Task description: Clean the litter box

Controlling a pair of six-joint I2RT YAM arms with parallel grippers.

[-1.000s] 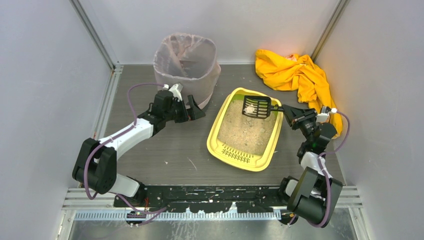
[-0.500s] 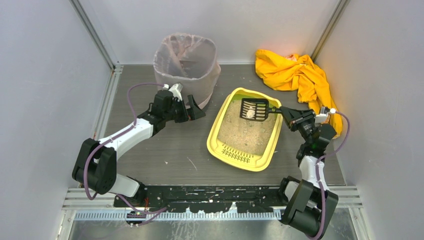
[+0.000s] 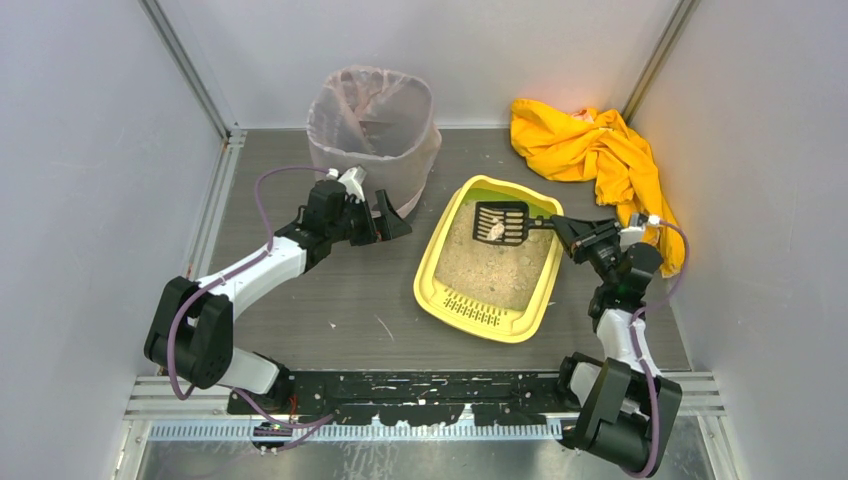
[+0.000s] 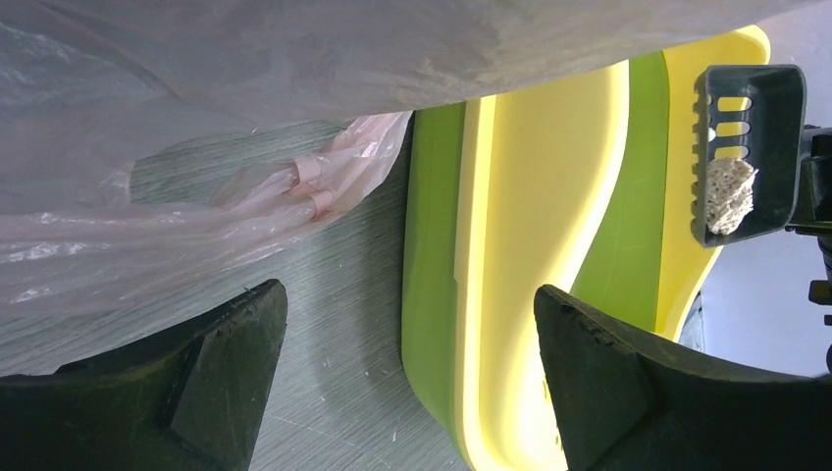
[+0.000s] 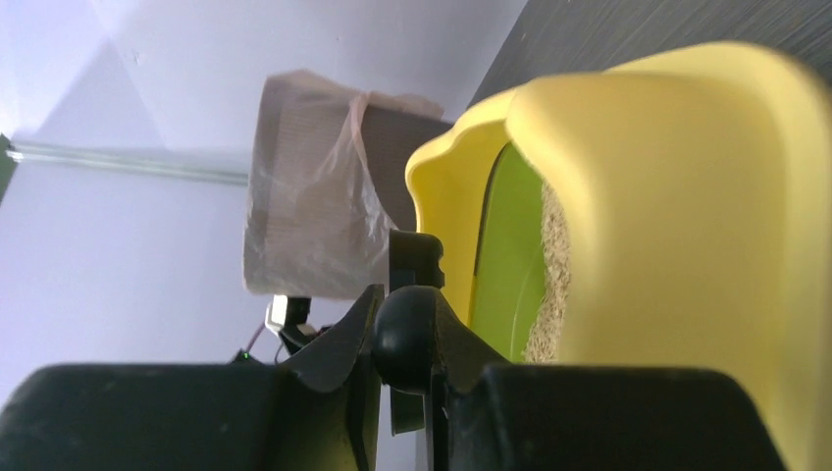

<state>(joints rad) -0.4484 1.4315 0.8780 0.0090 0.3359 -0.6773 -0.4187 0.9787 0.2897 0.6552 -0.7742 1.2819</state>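
— Where is the litter box (image 3: 487,313)?
— Mid-table, at 3 o'clock from the left gripper (image 3: 392,220). That gripper's fingers are spread wide around nothing, just beside the bagged bin (image 3: 372,120).
— And the right gripper (image 3: 562,227)?
— Clamped on the handle of the black scoop (image 3: 500,222), which hangs over the box's 12 o'clock end with a pale clump (image 3: 495,231) inside. The right wrist camera shows little of this, as its own fingers hide most of the scoop.

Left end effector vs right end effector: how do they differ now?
The left end effector is open and empty; the right end effector is shut on the scoop, gripping its handle. The left end effector sits beside the bin, off the litter box; the right end effector holds the scoop over it. Both are black and two-fingered.
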